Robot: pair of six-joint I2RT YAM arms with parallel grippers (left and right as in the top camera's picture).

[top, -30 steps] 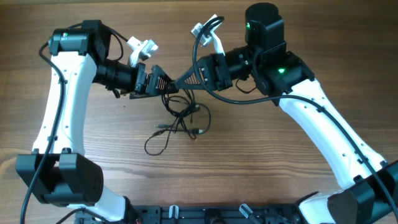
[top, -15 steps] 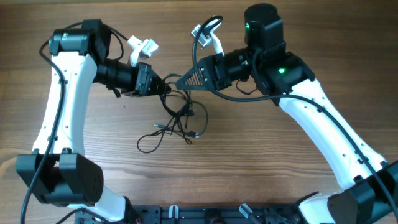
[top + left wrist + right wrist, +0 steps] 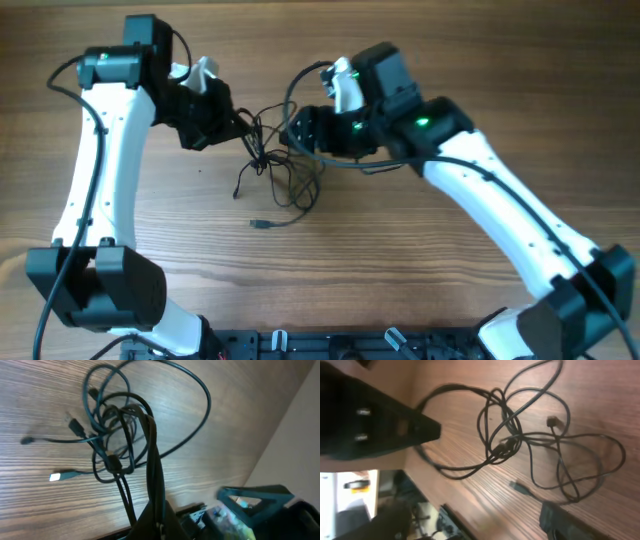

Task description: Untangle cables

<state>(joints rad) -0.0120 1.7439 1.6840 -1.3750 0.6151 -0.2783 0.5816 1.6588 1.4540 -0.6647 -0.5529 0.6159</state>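
Several thin black cables (image 3: 272, 165) lie in a loose tangle on the wooden table between the two arms. My left gripper (image 3: 238, 124) is shut on strands at the tangle's upper left. In the left wrist view the strands run from the bunch of cables (image 3: 114, 430) down into the closed left gripper (image 3: 156, 517). My right gripper (image 3: 292, 132) hovers open just right of the tangle, holding nothing. The right wrist view shows the cables (image 3: 504, 435) knotted below it, one of its fingers (image 3: 567, 522) at the bottom right, and the left gripper (image 3: 405, 427) as a black wedge.
One loose plug end (image 3: 259, 224) trails out below the tangle toward the table's front. Thicker black arm cables (image 3: 300, 85) loop above the right wrist. A black rail (image 3: 320, 345) runs along the front edge.
The left gripper has shut on the cables and pulled them left. The right gripper has let go, opened, and moved down beside the tangle. The tangle has shifted.
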